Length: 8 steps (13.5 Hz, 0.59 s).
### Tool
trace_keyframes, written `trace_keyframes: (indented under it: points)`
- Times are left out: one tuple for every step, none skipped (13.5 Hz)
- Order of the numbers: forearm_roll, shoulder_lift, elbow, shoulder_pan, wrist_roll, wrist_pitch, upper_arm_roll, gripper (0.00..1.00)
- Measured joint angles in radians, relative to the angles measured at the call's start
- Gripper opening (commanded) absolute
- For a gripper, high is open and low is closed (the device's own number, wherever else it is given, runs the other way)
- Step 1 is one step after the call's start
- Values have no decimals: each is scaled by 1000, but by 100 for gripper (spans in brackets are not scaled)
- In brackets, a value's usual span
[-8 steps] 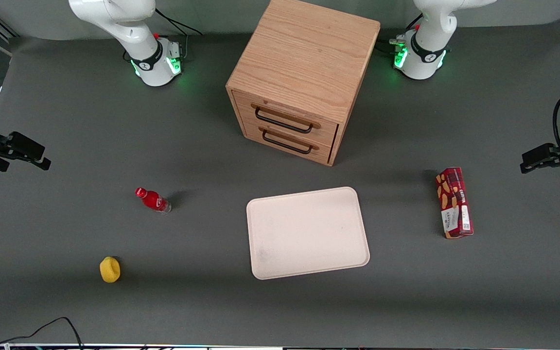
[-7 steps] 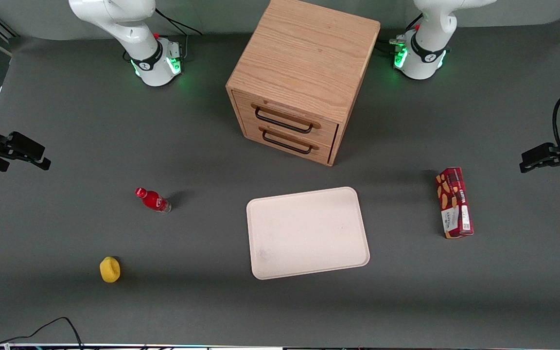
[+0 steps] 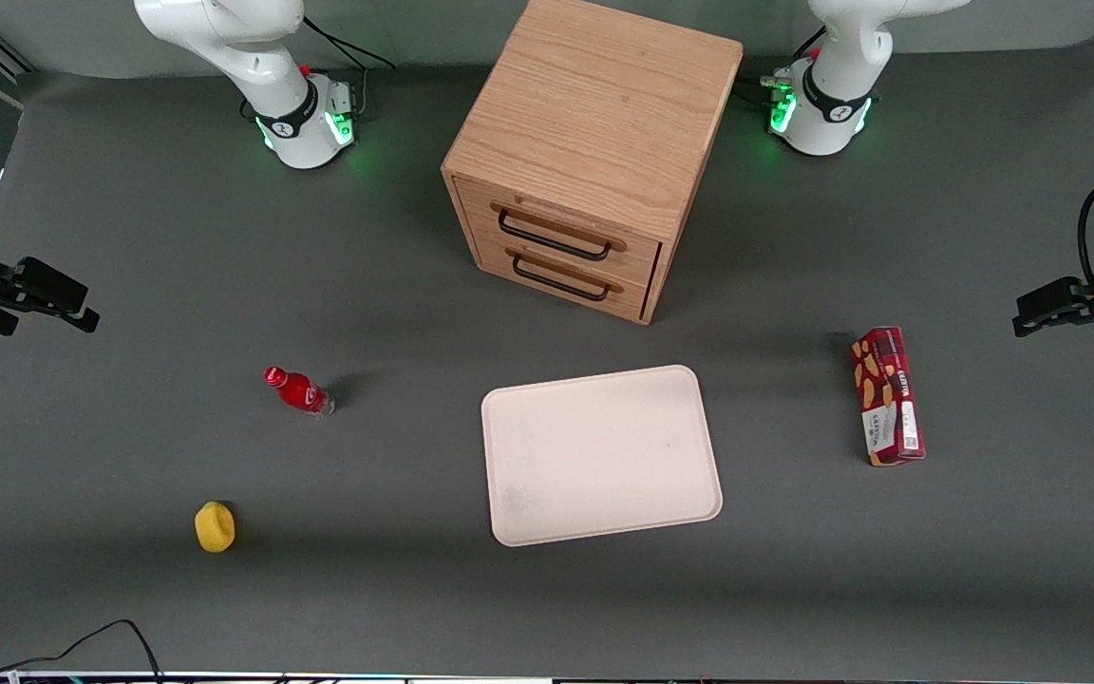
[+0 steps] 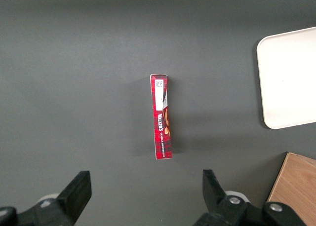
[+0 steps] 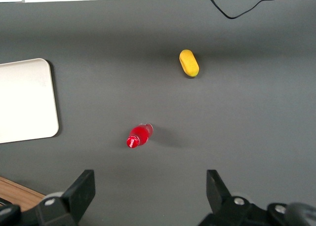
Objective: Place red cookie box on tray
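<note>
Jaws spread wide and holding nothing, the gripper [image 4: 143, 196] hangs in the air at the working arm's end of the table, well apart from the red cookie box [image 3: 888, 396]. In the left wrist view the box [image 4: 162, 116] lies flat on the grey table [image 3: 414, 589], lined up roughly midway between the two black fingers [image 4: 76, 191]. Taking the tray [image 3: 601, 454] as the landmark: the box lies well apart from it, toward the working arm's end, and the tray holds nothing. The wooden drawer cabinet [image 3: 593, 152] stands farther from the front camera than the tray, both drawers closed. The small red bottle [image 3: 298, 390] lies toward the parked arm's end from the tray, and the yellow object [image 3: 215, 526] lies farther that way and nearer the front camera.
</note>
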Motion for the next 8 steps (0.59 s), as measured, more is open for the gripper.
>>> trace_keyframes:
  points:
    - [0, 1, 0, -2, 0, -1, 0, 100]
    - [0, 1, 0, -4, 0, -2, -1, 100]
    - [0, 1, 0, -4, 0, -3, -1, 100]
    - [0, 2, 0, -5, 0, -3, -1, 100]
    - [0, 2, 0, -6, 0, -4, -1, 100]
    - [0, 2, 0, -8, 0, -4, -1, 100]
    - [-1, 2, 0, -9, 0, -6, -1, 100]
    - [-1, 4, 0, -10, 0, -8, -1, 100]
